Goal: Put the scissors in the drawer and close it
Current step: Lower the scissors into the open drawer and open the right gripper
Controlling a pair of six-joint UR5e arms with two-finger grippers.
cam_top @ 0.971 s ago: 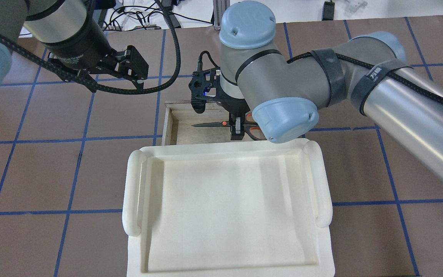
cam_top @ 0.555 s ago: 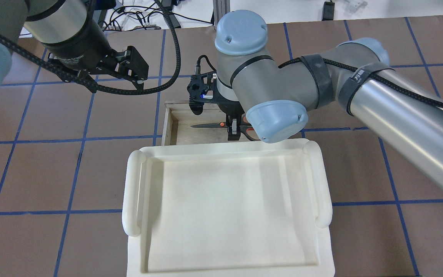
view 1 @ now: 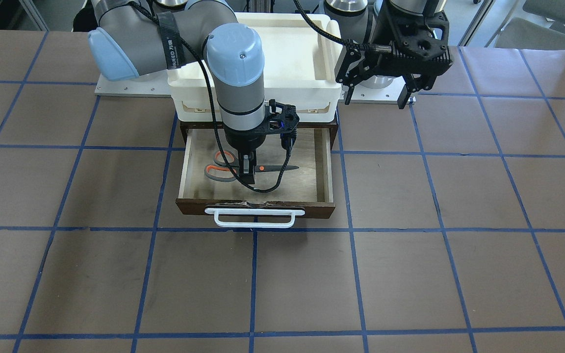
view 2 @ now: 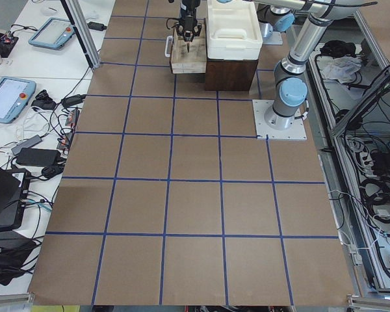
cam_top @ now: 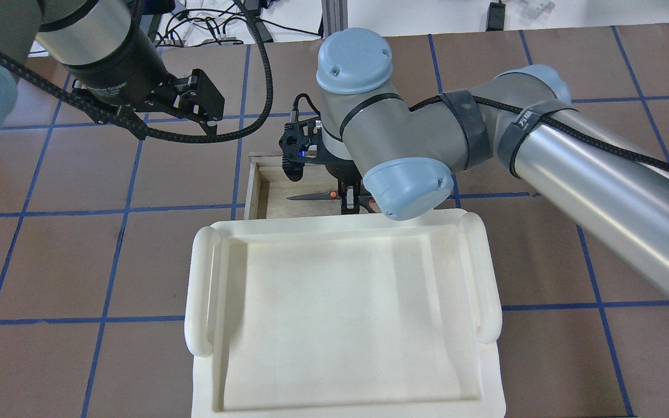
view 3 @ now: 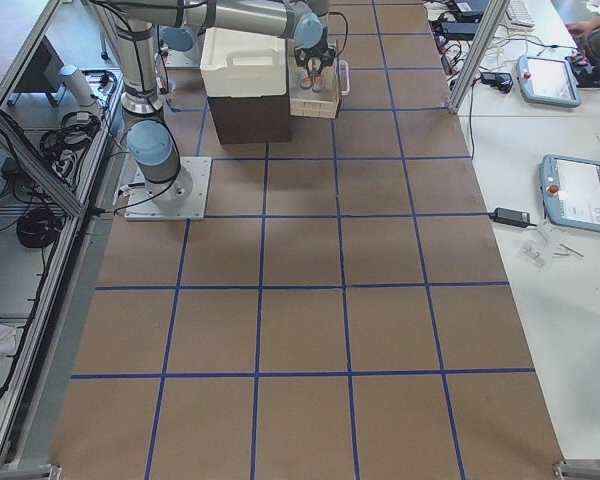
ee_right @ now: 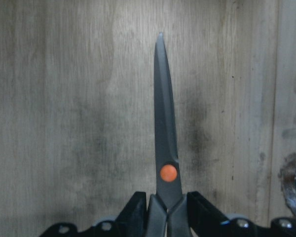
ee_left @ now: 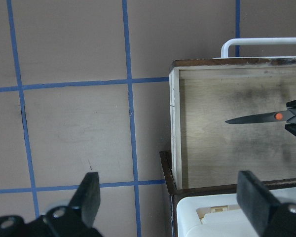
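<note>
Both arms are silver-grey tubes joined by pale blue round caps [cam_top: 355, 61] with small screw holes. Black braided cables [cam_top: 267, 81] run along them. On the right arm [cam_top: 601, 191] black straps [cam_top: 467, 125] bind the cable, one lettered white. Its wrist bears a black bracket [cam_top: 297, 145] with a blue light. The left arm [cam_top: 87, 29] ends in a black cylinder [cam_top: 117, 72] lettered white. The left pincer [view 1: 374, 102] and right pincer [view 1: 247, 172] are black.

White tray [view 1: 307, 95] overhangs drawer [view 1: 328, 169] rear; front seems open above
</note>
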